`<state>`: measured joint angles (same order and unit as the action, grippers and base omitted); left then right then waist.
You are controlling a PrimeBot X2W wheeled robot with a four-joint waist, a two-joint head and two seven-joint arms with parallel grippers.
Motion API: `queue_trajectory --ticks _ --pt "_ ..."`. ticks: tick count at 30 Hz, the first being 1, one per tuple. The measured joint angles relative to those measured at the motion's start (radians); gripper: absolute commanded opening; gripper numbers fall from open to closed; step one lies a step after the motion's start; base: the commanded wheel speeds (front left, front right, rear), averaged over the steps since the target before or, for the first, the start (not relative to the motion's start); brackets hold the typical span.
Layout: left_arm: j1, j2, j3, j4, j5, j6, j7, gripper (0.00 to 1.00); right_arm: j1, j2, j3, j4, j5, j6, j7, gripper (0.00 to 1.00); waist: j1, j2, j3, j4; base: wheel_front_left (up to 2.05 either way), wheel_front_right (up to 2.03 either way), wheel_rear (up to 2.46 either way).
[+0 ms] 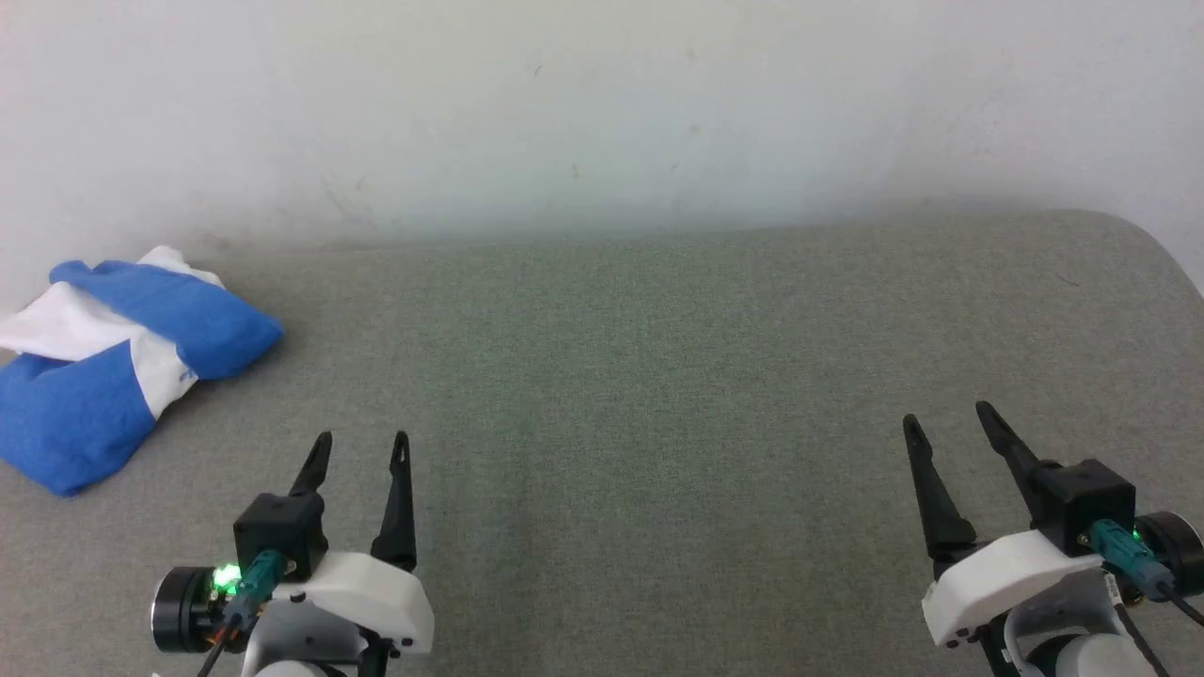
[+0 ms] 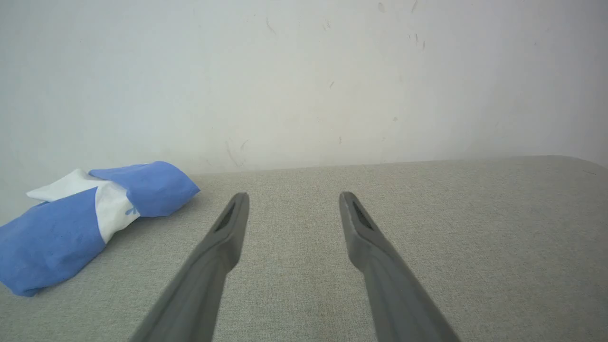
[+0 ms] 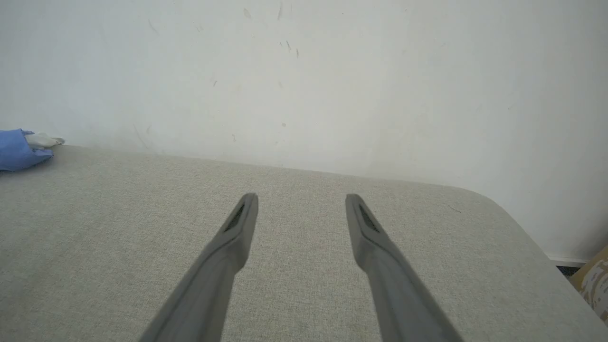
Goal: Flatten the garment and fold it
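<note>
Grey cushion (image 1: 658, 395) bears one bunched garment (image 1: 188, 320) — left gripper (image 1: 363, 438), right gripper (image 1: 946, 414); four fingers (image 1: 395, 508), each pair apart.

Garment (image 1: 103, 367) at worktop's (image 1: 658, 395) far left by wall (image 1: 602, 113), left end effector (image 1: 363, 438) nearby, right end effector (image 1: 946, 414) far right

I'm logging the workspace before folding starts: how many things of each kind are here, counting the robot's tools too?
Shirts: 1, the blue and white shirt, bundled at the far left
Tools: 2, the left tool and the right tool, both open and holding nothing
Surfaces: 1, the grey padded surface under it all
Total: 4
</note>
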<state>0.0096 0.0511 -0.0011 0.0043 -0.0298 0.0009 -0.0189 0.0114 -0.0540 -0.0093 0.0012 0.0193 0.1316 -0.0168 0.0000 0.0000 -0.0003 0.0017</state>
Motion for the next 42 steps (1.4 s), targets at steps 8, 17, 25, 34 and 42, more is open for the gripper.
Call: queue_trajectory --ticks 8,17,25,34,42 --pt "0.000 0.000 0.002 -0.001 -0.028 0.000 -0.016 1.00 0.000 0.000 -0.012 0.001 0.009 0.000 -0.013 1.00 0.0000 0.0000 0.003 0.016 0.00 0.00 0.00" --pt "0.000 0.000 0.020 -0.004 -0.053 0.000 -0.035 1.00 0.002 0.000 -0.017 -0.002 0.014 0.000 -0.024 1.00 0.0000 0.0001 0.001 0.052 0.00 0.00 0.00" --pt "0.000 0.000 0.054 -0.005 -0.087 0.000 -0.052 1.00 0.010 0.000 -0.015 -0.010 0.021 0.000 -0.031 1.00 0.0000 0.0000 -0.003 0.096 0.00 0.00 0.00" --pt "0.000 0.000 0.078 0.001 -0.099 0.000 -0.071 1.00 0.016 0.000 -0.007 -0.015 0.026 0.000 -0.039 1.00 0.0000 0.0000 -0.011 0.154 0.00 0.00 0.00" --pt "0.001 0.000 0.084 0.008 -0.117 0.000 -0.086 1.00 0.018 0.000 0.000 -0.021 0.026 0.000 -0.041 1.00 0.0000 0.0000 -0.012 0.215 0.00 0.00 0.00"
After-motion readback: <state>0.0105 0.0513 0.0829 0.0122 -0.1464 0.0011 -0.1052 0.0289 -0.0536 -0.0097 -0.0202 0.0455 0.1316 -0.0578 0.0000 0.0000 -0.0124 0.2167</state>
